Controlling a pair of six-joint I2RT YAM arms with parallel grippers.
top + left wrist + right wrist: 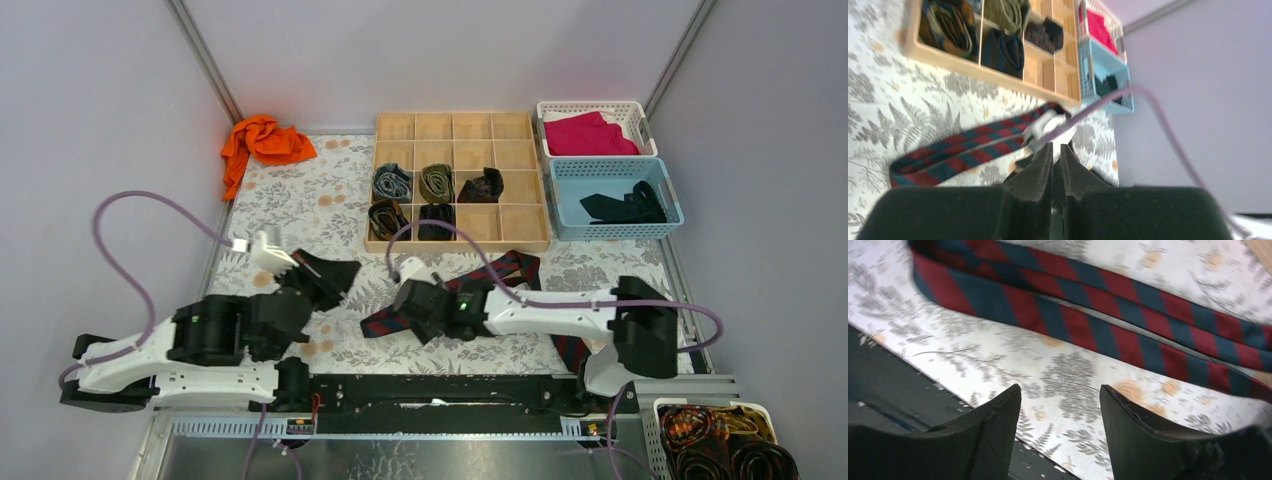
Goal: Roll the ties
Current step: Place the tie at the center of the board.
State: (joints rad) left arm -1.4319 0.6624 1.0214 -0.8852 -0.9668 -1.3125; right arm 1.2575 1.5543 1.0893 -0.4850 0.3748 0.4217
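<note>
From above, the striped tie (505, 268), navy with red diagonals, lies loose on the flowered counter (300, 200), in front of the wooden tray (460, 243), and its right part bends toward the near edge. Five coiled ties (436, 182) sit in compartments on the left side of the tray. At the right there is a blue basket (668, 188) with a black tie (625, 205) inside. The left pincer (335, 280) stands left of the striped tie and the right pincer (392, 320) is at its left end. In the left wrist view, the left pincer (1056, 147) has its fingers parted only a little, with nothing between them, and the striped tie (963, 150) lies beyond the tips. In the right wrist view, the right pincer (1060, 392) is released, the fingers well apart over the counter (973, 335), and the striped tie (1088, 330) lies beyond them, apart from both.
</note>
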